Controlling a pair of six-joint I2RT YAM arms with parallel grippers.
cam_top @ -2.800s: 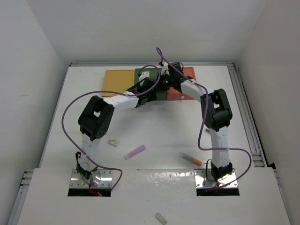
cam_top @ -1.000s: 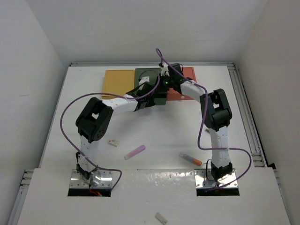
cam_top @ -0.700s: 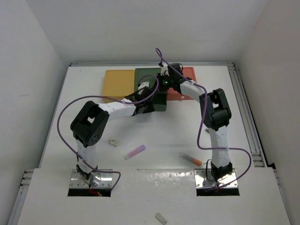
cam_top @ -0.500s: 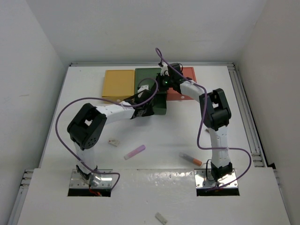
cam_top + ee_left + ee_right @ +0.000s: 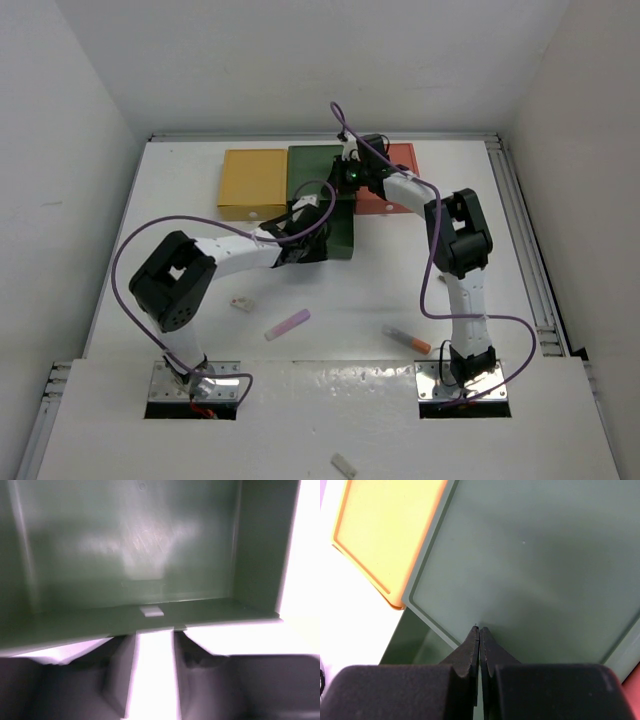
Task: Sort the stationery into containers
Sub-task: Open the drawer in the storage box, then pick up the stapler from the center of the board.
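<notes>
Two arms work the green box point(image 5: 335, 200): right gripper point(image 5: 479, 632) pinched closed, empty, pressing its lid, left gripper point(image 5: 154, 630) partly open at the drawer front; next, fetch the lilac stick point(image 5: 287, 324) off the tabletop point(image 5: 330, 300).

My fingers point(image 5: 120, 680) are just outside the front wall of the green drawer point(image 5: 130, 555) (its inside bare), blurred white table point(image 5: 300, 580) beside it.

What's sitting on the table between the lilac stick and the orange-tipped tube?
Nothing. In the top view, the table is bare between the lilac stick and the orange-tipped tube.
</notes>
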